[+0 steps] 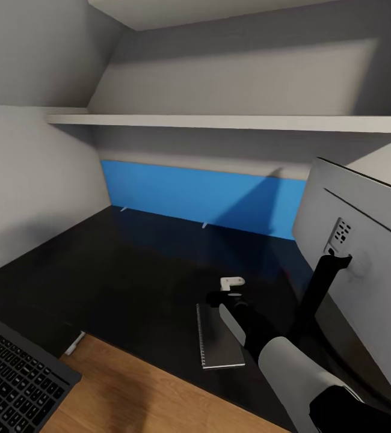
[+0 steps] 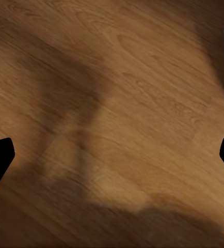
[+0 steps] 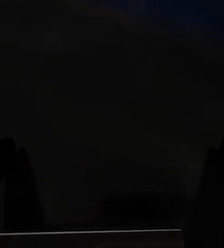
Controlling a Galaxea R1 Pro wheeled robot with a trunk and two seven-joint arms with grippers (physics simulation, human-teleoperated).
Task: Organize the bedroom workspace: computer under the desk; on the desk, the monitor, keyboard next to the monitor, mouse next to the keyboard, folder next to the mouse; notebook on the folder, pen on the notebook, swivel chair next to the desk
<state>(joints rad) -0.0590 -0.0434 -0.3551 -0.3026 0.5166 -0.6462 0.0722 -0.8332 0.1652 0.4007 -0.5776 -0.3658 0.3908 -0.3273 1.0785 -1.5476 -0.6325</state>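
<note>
keyboard at near left, off desk. right claw spread over notebook on desk beside monitor. left claw spread above floor. most placing left.

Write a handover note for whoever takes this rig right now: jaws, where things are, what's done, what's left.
Left gripper: jaws open, empty, over the wood floor.
Right gripper: jaws open, empty, over the desk at the notebook's far end.
Monitor: on the desk, back to the camera.
Keyboard: beyond the desk's edge; its support is unclear.
Done: monitor.
Left: keyboard, mouse, folder, notebook and pen stack, chair.
</note>
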